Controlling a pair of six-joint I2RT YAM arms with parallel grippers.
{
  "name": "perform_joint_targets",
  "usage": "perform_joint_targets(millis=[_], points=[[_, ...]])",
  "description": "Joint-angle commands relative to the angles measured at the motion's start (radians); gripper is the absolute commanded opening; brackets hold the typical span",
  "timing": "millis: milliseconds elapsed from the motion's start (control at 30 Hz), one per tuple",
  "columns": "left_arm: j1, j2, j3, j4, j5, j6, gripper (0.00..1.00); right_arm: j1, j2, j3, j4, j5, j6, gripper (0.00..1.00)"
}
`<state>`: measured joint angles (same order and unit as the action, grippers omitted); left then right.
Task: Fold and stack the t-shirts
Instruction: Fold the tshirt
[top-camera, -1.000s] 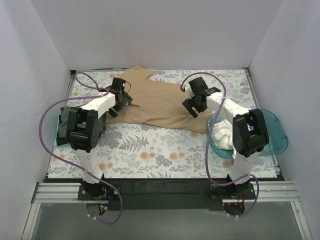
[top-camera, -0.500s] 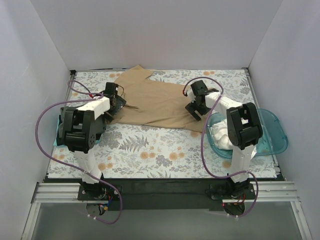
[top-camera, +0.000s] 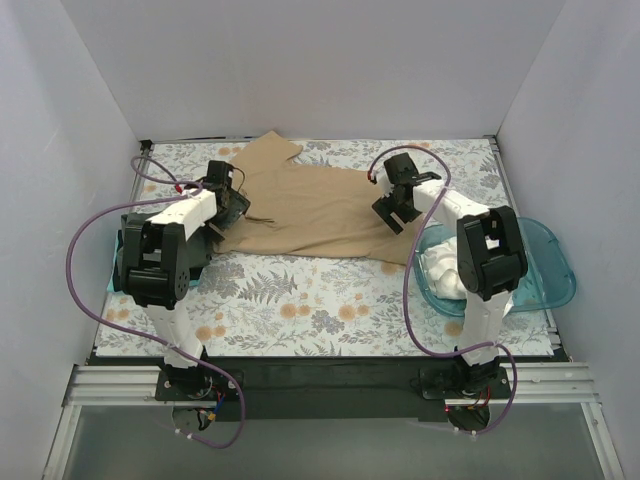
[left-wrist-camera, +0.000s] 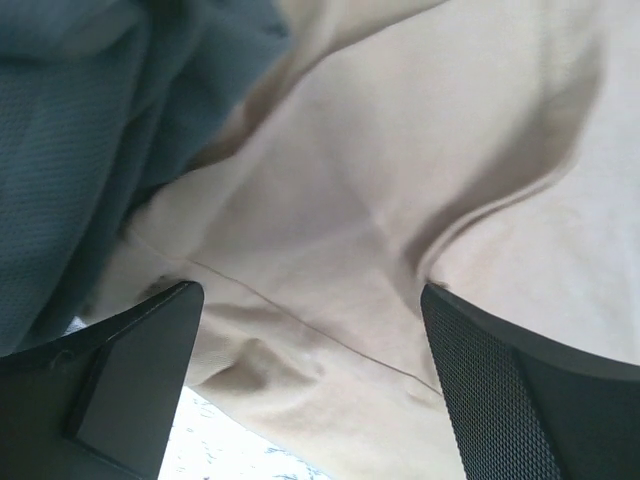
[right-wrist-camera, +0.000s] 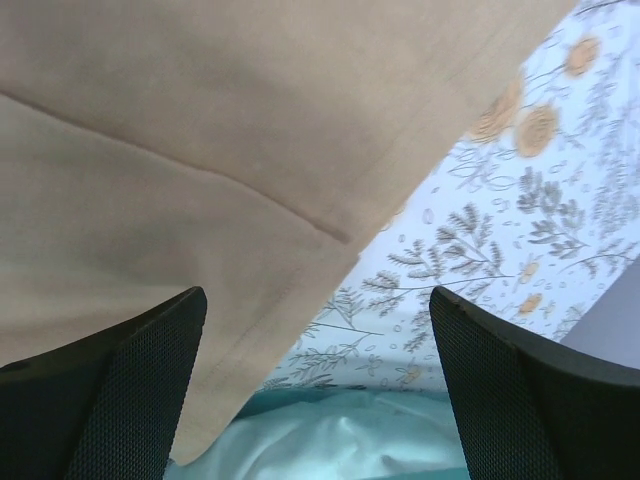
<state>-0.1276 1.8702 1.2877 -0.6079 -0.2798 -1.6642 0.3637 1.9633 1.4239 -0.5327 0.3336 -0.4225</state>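
Note:
A tan t-shirt (top-camera: 310, 205) lies spread at the back middle of the table. My left gripper (top-camera: 230, 203) is open and low over its left edge. In the left wrist view the tan cloth (left-wrist-camera: 400, 200) fills the gap between the open fingers (left-wrist-camera: 520, 390), and a dark grey-green t-shirt (left-wrist-camera: 70, 150) lies at the upper left. My right gripper (top-camera: 393, 213) is open over the shirt's right hem (right-wrist-camera: 200, 150), with nothing between its fingers (right-wrist-camera: 100, 390). White t-shirts (top-camera: 445, 270) lie bunched in the tub.
A translucent teal tub (top-camera: 545, 262) stands at the right edge of the table; its rim and white cloth also show in the right wrist view (right-wrist-camera: 340, 440). The floral table covering (top-camera: 320, 300) spans the table. White walls enclose three sides.
Both grippers have moved closer to the tan shirt's side edges, the left one shifting slightly left. The right arm's elbow has swung inward. Both jaws stay open.

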Motion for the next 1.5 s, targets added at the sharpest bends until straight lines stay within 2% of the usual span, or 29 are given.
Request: perform_joint_targets(millis=[0, 100, 333, 500, 600, 833, 1000, 1100, 1200, 1233, 1333, 1467], points=[[-0.020, -0.060, 0.070, -0.009, 0.034, 0.035, 0.90, 0.004, -0.113, 0.086, 0.010, -0.007, 0.020, 0.98], [-0.058, -0.054, 0.090, 0.005, 0.047, 0.041, 0.90, 0.029, -0.179, 0.054, 0.023, -0.015, 0.068, 0.98], [-0.098, 0.013, 0.120, 0.013, 0.070, 0.021, 0.91, 0.058, -0.369, -0.149, 0.101, -0.005, 0.252, 0.98], [-0.110, 0.087, 0.180, 0.071, 0.090, 0.018, 0.91, 0.063, -0.555, -0.371, 0.191, -0.146, 0.343, 0.98], [-0.115, 0.151, 0.225, 0.125, 0.122, 0.024, 0.91, 0.063, -0.632, -0.446, 0.209, -0.166, 0.353, 0.98], [-0.129, 0.313, 0.459, 0.142, 0.191, 0.044, 0.91, 0.061, -0.708, -0.508, 0.211, -0.045, 0.358, 0.98], [-0.133, 0.339, 0.558, 0.082, 0.148, 0.067, 0.91, 0.061, -0.707, -0.510, 0.209, -0.031, 0.378, 0.98], [-0.133, 0.282, 0.519, 0.074, 0.113, 0.093, 0.91, 0.061, -0.707, -0.496, 0.211, -0.053, 0.438, 0.98], [-0.133, 0.193, 0.429, 0.073, 0.090, 0.113, 0.91, 0.061, -0.705, -0.476, 0.235, -0.186, 0.498, 0.98], [-0.133, 0.160, 0.397, 0.069, 0.084, 0.113, 0.91, 0.061, -0.702, -0.477, 0.269, -0.294, 0.510, 0.98], [-0.135, 0.031, 0.227, 0.085, 0.038, 0.098, 0.92, 0.070, -0.686, -0.497, 0.332, -0.451, 0.568, 0.98], [-0.133, -0.095, 0.043, 0.103, -0.025, 0.077, 0.93, 0.144, -0.612, -0.508, 0.367, -0.452, 0.645, 0.98]])
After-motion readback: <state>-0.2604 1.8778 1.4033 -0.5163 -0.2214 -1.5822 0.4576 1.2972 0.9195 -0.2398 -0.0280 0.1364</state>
